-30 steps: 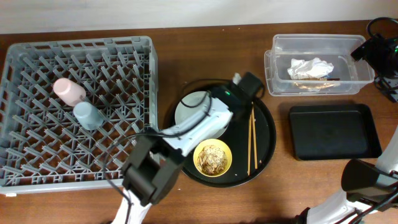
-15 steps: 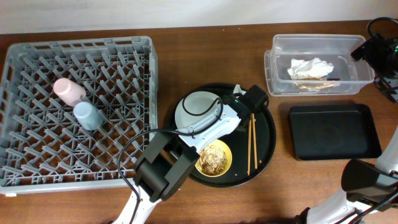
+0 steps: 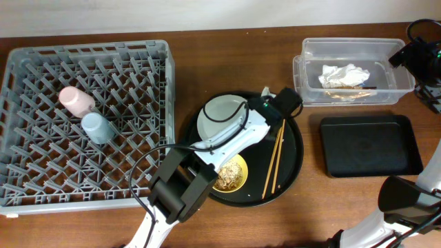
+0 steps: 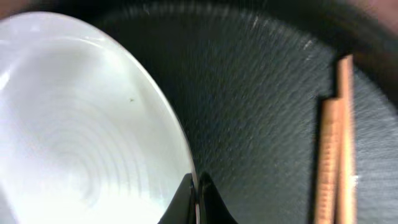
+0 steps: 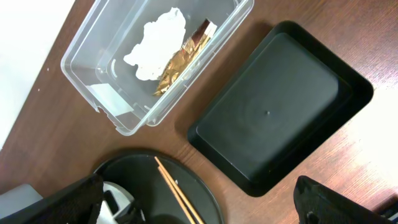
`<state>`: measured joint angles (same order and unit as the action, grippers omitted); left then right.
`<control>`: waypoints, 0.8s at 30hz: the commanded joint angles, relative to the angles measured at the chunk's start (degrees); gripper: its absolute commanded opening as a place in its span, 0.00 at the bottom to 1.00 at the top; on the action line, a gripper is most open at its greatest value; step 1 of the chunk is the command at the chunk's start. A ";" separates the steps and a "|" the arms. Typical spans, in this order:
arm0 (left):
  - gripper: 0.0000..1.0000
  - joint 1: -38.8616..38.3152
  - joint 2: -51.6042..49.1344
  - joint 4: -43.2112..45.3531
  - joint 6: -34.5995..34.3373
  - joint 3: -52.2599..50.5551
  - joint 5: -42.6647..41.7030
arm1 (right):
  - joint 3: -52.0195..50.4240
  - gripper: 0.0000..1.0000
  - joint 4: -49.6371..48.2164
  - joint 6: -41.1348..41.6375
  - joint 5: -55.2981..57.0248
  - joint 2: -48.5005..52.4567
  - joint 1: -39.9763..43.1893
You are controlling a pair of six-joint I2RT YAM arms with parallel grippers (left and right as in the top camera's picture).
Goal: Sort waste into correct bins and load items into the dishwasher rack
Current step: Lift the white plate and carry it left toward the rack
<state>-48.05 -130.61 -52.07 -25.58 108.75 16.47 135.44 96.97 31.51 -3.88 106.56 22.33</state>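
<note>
The round pale grey plate (image 3: 219, 118) (image 4: 81, 137) lies in the large round black tray (image 3: 293, 148). My left gripper (image 4: 198, 190) is shut on the plate's right rim. The chopsticks (image 3: 274, 157) (image 4: 336, 155) lie slanted on that tray, to the gripper's right. The yellow bowl (image 3: 231, 173) holds beige food scraps and is partly under my left arm. A pink cup (image 3: 76, 101) and a light-blue cup (image 3: 97, 127) sit in the dishwasher rack (image 3: 41, 179). The clear tub (image 3: 311, 86) (image 5: 99, 65) holds the crumpled napkin (image 5: 155, 40). My right gripper (image 5: 199, 200) hangs open above the table, holding nothing.
The shallow black rectangular tray (image 3: 371, 145) (image 5: 280, 106) sits right of the round tray, below the clear tub. A brown-gold scrap (image 5: 180, 59) lies beside the napkin in the tub. My left arm (image 3: 179, 189) crosses the round tray from the front edge.
My left gripper has swung onto the plate's right rim and closed on it. The chopsticks now lie tilted rather than straight. The right arm has not moved.
</note>
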 commanded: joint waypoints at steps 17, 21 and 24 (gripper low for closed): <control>0.01 24.02 23.17 -14.27 6.58 19.41 -34.56 | -0.02 0.99 0.33 0.31 0.74 0.00 0.20; 0.01 38.18 24.09 -20.37 14.64 19.39 -50.97 | -0.02 0.99 0.33 0.31 0.74 0.00 0.20; 0.01 47.28 23.47 -25.22 24.70 19.39 -60.33 | -0.02 0.99 0.33 0.31 0.74 0.00 0.20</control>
<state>-8.43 -106.39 -74.19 -14.35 127.96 -25.93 135.44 96.97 31.51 -3.90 106.56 22.33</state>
